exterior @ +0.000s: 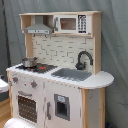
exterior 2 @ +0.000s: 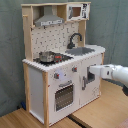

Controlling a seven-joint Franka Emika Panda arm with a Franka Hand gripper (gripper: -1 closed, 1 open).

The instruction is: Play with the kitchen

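The kitchen [exterior 2: 60,60] stands upright on a wooden table [exterior 2: 100,112] before a grey curtain [exterior 2: 112,25], in both exterior views. Up top sit a hood [exterior 2: 50,21] and a toy microwave [exterior 2: 77,12]. On the worktop, a small pot [exterior 2: 46,56] rests on the hob [exterior 2: 57,58], with the black faucet [exterior 2: 75,40] beside the sink [exterior 2: 85,50]. Below are the oven door [exterior 2: 64,96] and a cupboard door [exterior 2: 90,80].

In the second exterior view, the white arm [exterior 2: 117,73] reaches in from the second exterior view's right, its hand [exterior 2: 91,75] in the air, well out in front of the kitchen. Whether the hand is wide or narrow cannot be told.

The step appears to be raising the hand towards the worktop's height. Done well, it likely means keeping clear of the kitchen's front, then rising without knocking the kitchen itself.
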